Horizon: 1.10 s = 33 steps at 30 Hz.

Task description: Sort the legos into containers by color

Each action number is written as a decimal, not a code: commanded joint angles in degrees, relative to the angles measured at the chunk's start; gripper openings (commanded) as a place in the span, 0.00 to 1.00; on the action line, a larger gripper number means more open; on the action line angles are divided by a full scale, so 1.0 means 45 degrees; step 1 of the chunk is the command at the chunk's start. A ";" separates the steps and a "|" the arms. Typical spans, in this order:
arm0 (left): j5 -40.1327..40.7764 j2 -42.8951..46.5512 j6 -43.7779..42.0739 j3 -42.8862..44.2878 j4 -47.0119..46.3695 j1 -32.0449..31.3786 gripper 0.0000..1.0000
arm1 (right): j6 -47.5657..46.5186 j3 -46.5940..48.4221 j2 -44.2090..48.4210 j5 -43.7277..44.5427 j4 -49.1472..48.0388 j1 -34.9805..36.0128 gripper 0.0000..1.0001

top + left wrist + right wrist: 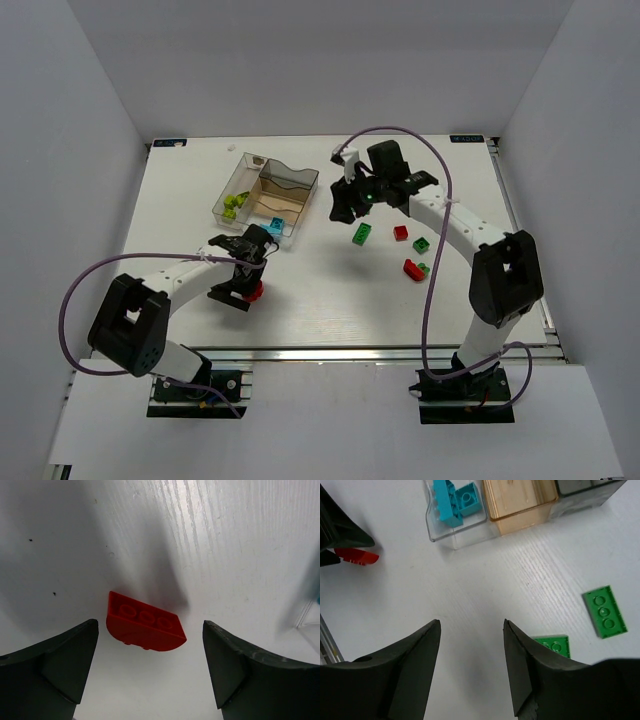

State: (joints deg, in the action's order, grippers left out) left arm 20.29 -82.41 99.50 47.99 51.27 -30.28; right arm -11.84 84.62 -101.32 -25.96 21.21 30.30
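A red brick (142, 625) with three studs lies on the white table between the tips of my left gripper (150, 630), which is open and low over it; in the top view the brick (257, 291) shows beside that gripper (245, 287). My right gripper (344, 206) is open and empty above the table, right of the tray (300, 175); its wrist view (471, 625) shows bare table between the fingers. The tray holds yellow-green bricks (236, 203) on its left and light blue bricks (275, 224) (455, 500) in the near corner compartment.
Loose bricks lie right of centre: a green one (362, 234) (604, 611), a red one (401, 232), a green one (422, 245), and a red one (412, 268) touching a small green one. Another green brick (551, 644) sits by my right finger. White walls surround the table.
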 commanded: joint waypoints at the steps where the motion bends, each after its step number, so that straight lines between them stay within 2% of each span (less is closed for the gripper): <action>1: -0.0330 0.0149 0.1362 -0.0273 -0.0804 0.0284 0.94 | 0.0345 -0.0717 0.0522 -0.0580 -0.0241 -0.0191 0.59; 4: -0.0505 0.0189 0.2377 -0.0507 -0.1137 0.0440 0.89 | 0.0579 -0.1167 0.0834 -0.0697 -0.0280 -0.0367 0.59; 8: -0.1032 -0.0220 0.2829 -0.0566 -0.1099 0.0713 0.80 | 0.0755 -0.1207 0.0991 -0.0775 -0.0241 -0.0737 0.59; 11: -0.1404 -0.0475 0.2869 -0.0819 -0.1333 0.0830 0.70 | 0.0775 -0.1168 0.1147 -0.0814 -0.0144 -0.1011 0.59; 12: -0.1424 -0.0456 0.2869 -0.0878 -0.1546 0.0831 0.61 | 0.0755 -0.1187 0.1187 -0.0834 -0.0124 -0.1166 0.59; 15: -0.1366 -0.0242 0.2830 -0.0937 -0.1685 0.0831 0.48 | 0.0735 -0.1323 0.1420 -0.0931 0.0071 -0.1362 0.59; 16: -0.1307 -0.0086 0.2752 -0.0918 -0.1685 0.0831 0.39 | 0.0678 -0.1440 0.1557 -0.0931 0.0110 -0.1557 0.59; 18: -0.1132 0.0148 0.2519 -0.0723 -0.1530 0.0831 0.28 | 0.0658 -0.1596 0.1694 -0.1029 0.0227 -0.1733 0.59; 19: -0.1112 0.0304 0.2053 -0.0664 -0.1452 0.0831 0.18 | 0.0599 -0.1694 0.1849 -0.1048 0.0266 -0.1792 0.59; 21: -0.0976 0.0870 0.1194 -0.0236 -0.1431 0.0831 0.07 | 0.0599 -0.1753 0.2026 -0.0970 0.0462 -0.2065 0.58; 22: -0.0936 0.1085 -0.0010 -0.0002 -0.1393 0.0831 0.02 | 0.0599 -0.1792 0.2123 -0.0951 0.0539 -0.2144 0.58; 24: -0.0703 0.1554 -0.1421 0.1031 -0.1412 0.0831 0.00 | 0.0521 -0.1929 0.2436 -0.0756 0.0579 -0.2456 0.52; 25: -0.0508 0.1653 -0.2434 0.1461 -0.1277 0.0696 0.00 | 0.0482 -0.1968 0.2630 -0.0678 0.0637 -0.2573 0.36; 28: -0.0117 0.1752 -0.4214 0.2790 -0.1916 0.0694 0.00 | -0.0200 -0.2085 0.2749 -0.0872 0.1065 -0.2925 0.00; 32: 0.0605 0.0525 -0.5645 0.4391 -0.2797 0.0851 0.00 | -0.0670 -0.2494 0.2711 -0.2003 0.1340 -0.3434 0.00; 33: 0.0743 -0.0407 -0.5995 0.5226 -0.2895 0.0851 0.00 | -0.0748 -0.2592 0.2730 -0.2102 0.1360 -0.3627 0.00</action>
State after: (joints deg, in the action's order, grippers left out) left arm 19.29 -78.59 81.41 65.82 41.10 -26.74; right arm -12.67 74.54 -90.67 -31.27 25.41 15.38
